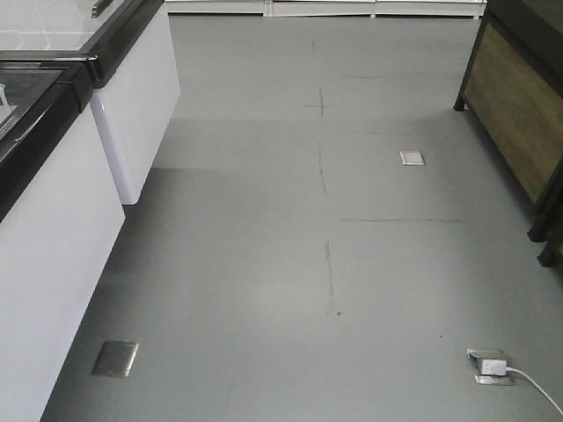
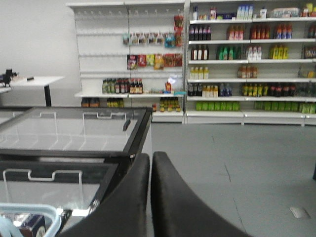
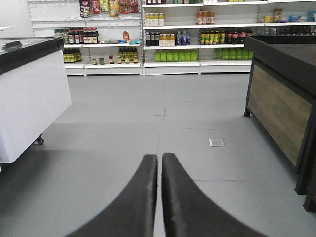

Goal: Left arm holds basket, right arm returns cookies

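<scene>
- Cookies: not clearly in any view. A dark shape lies inside the basket (image 2: 29, 208) corner in the left wrist view, but I cannot tell what it is.
- Only the basket's light blue rim shows, low and to the left of the left hand (image 2: 151, 158), beside a glass-topped freezer (image 2: 74, 128).
- The left hand is clenched on nothing, and the basket is off to its side, not between the jaws.
- The right hand (image 3: 159, 158) is also clenched and empty, above bare floor (image 3: 148, 108), facing stocked shelves (image 3: 197, 29) well apart from it.
- Progress: this looks like the start. Nothing is gripped, so holding the basket, taking the cookies out and returning them are all left to do.
</scene>
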Tool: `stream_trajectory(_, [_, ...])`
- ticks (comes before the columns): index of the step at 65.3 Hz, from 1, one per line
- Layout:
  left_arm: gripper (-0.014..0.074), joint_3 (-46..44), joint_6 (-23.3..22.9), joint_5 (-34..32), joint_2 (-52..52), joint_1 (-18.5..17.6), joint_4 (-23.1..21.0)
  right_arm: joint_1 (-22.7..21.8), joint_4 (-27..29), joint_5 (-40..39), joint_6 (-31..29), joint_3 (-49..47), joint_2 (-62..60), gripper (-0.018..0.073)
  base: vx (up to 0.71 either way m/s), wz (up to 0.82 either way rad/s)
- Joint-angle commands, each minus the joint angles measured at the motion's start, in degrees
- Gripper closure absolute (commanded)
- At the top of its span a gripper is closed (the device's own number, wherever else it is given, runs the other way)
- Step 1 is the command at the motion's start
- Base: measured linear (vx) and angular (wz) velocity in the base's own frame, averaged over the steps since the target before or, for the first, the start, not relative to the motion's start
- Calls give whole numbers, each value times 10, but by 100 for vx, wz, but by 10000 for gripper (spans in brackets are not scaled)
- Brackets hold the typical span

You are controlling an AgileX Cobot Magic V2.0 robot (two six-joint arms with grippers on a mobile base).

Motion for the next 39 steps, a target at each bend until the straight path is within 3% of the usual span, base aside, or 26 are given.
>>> stream_trajectory(1, [599,-17,0,1,4,0,-25,-3,-2,-43,-5,10,-5,566,0,0])
stream_trajectory(17, [580,-17,1,67,4,0,-44,-3,-2,-43,-5,10,-5,566,0,0])
stream_trajectory(24, [542,-17,27,77,4,0,-44,-3,-2,-43,-5,10,-5,566,0,0])
stream_trajectory(34, [440,-17,42,71,4,0,-44,-3,-2,-43,-5,10,-5,566,0,0])
stream_trajectory(39, [342,-17,41,61,4,0,-45,-3,-2,-43,-5,10,-5,566,0,0])
